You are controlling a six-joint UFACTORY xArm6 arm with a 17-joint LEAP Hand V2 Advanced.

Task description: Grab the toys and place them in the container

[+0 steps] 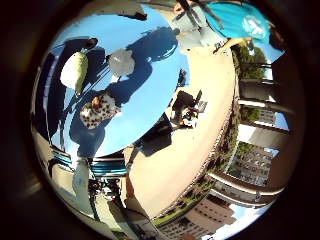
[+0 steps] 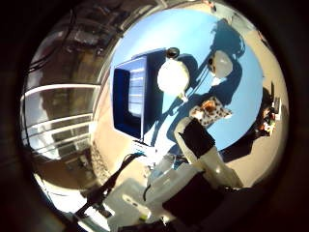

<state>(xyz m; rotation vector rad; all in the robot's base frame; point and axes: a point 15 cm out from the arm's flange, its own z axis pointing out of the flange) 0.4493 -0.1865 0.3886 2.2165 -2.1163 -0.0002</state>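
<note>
We are looking down from the robot hand (image 2: 203, 164), hanging well above a round blue bench (image 1: 150, 95). 3 toys are lying apart on it: a pale green plush (image 1: 74, 71), a grey-white plush (image 1: 121, 62) and a spotted plush (image 1: 98, 110). A dark blue container (image 2: 129, 99) is sitting beside the green one, open side up, ready for dropping toys in. We are seeing only 1 finger, so we cannot tell whether the hand is spread.
</note>
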